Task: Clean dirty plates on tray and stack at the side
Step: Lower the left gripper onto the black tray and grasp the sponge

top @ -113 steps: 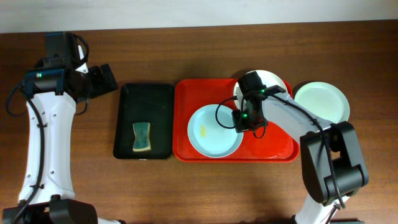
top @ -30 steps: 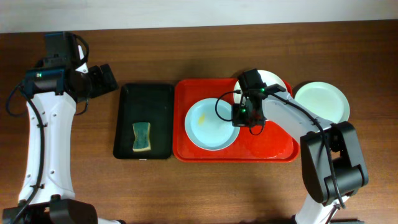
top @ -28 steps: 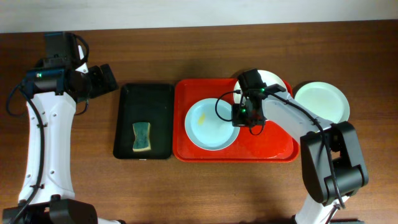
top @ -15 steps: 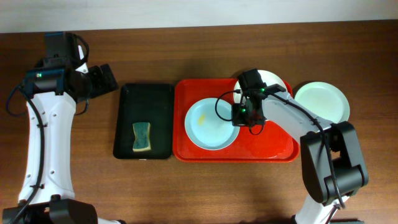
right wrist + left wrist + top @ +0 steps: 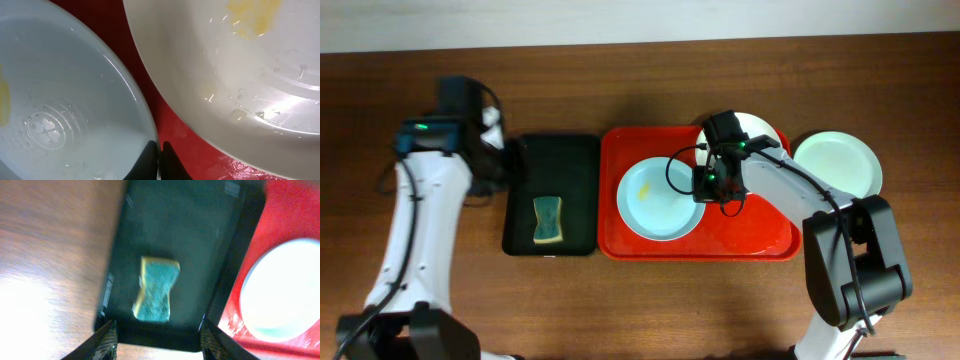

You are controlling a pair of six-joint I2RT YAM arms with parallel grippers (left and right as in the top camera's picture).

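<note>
On the red tray (image 5: 760, 238) lies a pale blue plate (image 5: 655, 205) with a yellow smear. My right gripper (image 5: 708, 186) is shut on its right rim; in the right wrist view the gripper (image 5: 159, 159) pinches the plate's edge (image 5: 60, 100). A white plate (image 5: 760, 130) with a yellow smear (image 5: 250, 20) sits at the tray's back right, partly under my right arm. A third pale plate (image 5: 837, 163) rests on the table right of the tray. My left gripper (image 5: 510, 152) hovers open over the black tray's left edge, with nothing between its fingers (image 5: 107, 340).
The black tray (image 5: 575, 160) left of the red tray holds a blue-green and yellow sponge (image 5: 548, 219), which the left wrist view shows as the sponge (image 5: 157, 287) ahead of the open fingers. Brown tabletop (image 5: 620, 310) surrounds both trays.
My left arm has swung right from the table's far left to the black tray's left edge. Earlier, the right gripper drew the blue plate slightly left and back; it has since stayed still.
</note>
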